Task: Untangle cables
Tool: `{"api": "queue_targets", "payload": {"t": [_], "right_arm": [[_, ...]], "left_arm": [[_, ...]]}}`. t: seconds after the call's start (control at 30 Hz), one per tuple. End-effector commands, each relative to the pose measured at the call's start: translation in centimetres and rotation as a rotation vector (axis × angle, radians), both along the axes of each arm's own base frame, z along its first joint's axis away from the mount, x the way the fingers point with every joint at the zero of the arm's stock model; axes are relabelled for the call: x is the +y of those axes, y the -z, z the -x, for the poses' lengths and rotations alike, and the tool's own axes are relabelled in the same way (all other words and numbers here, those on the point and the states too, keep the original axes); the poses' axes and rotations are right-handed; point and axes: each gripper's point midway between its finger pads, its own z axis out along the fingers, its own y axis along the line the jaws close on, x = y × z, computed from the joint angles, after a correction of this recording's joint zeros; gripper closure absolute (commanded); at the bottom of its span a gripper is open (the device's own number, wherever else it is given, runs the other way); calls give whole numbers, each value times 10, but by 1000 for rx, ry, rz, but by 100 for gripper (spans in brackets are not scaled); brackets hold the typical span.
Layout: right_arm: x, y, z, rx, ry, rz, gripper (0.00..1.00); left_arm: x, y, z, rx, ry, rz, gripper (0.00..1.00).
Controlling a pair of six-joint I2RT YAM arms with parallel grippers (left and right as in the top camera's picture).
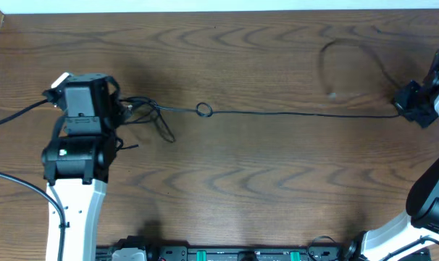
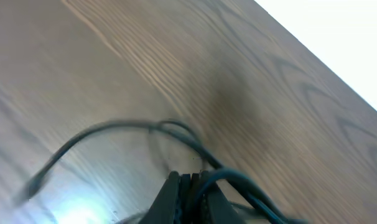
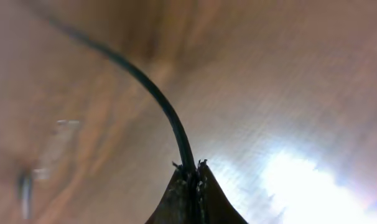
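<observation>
A small bundle of thin black cables (image 1: 148, 112) hangs in the air just right of my left gripper (image 1: 122, 109). One black cable (image 1: 299, 112) runs taut from the bundle, through a small loop (image 1: 203, 109), across to my right gripper (image 1: 402, 109). In the left wrist view my left gripper (image 2: 190, 180) is shut on cables (image 2: 232, 180) of the bundle. In the right wrist view my right gripper (image 3: 191, 167) is shut on the black cable (image 3: 157, 99). A thin black cable (image 1: 350, 51) loops at the back right. The white cable does not show clearly.
The wooden table (image 1: 263, 181) fills the overhead view. Thick black arm wires (image 1: 17, 116) trail to the left edge. The arm bases and a rail (image 1: 227, 254) stand along the front edge.
</observation>
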Motion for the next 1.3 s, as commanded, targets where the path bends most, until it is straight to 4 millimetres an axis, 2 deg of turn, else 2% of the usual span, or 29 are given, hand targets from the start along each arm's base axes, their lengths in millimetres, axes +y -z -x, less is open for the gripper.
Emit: {"api": "queue_targets", "payload": {"t": [0.0,0.03,0.1,0.17,0.27,0.43,0.5,0.6,0.67,0.8,0.97,1.13,1.27], "right_arm": [[37,-11,-24,-150,-204,-197,68],[52,-17,-31,-203,-264,-265,58],[86,-36,-41,-324,-413,-414,46],[111,-51,-44,-409,-539,-497,41],[152,-71,-40,-520,-773,-578,40],[200,-71,-30,-534,-1011,-572,36],[226,-71,-24,-529,-1114,-573,34],[265,-70,-14,-535,-1272,-566,32],[292,-70,-5,-542,-1375,-570,27],[337,-68,10,-525,-1493,-602,23],[389,-72,28,-562,-1628,-662,21],[426,-72,39,-528,-1621,-745,20],[454,-82,65,-528,-1683,-857,22]], "left_arm": [[-38,0,-7,-10,219,127,92],[-48,1,-8,-5,266,152,92],[-67,4,-10,4,366,200,93],[-83,7,-11,12,443,240,93],[-106,6,-15,3,547,307,93],[-141,-3,-23,-49,694,418,92],[-151,-9,-24,-75,743,454,92],[-170,-27,-22,-137,852,530,92],[-182,-41,-18,-183,927,572,92],[-193,-58,-13,-241,1013,609,92],[-200,-66,-4,-252,1064,648,92],[-203,-68,0,-253,1088,669,92],[-203,-68,0,-253,1088,668,92]]}}
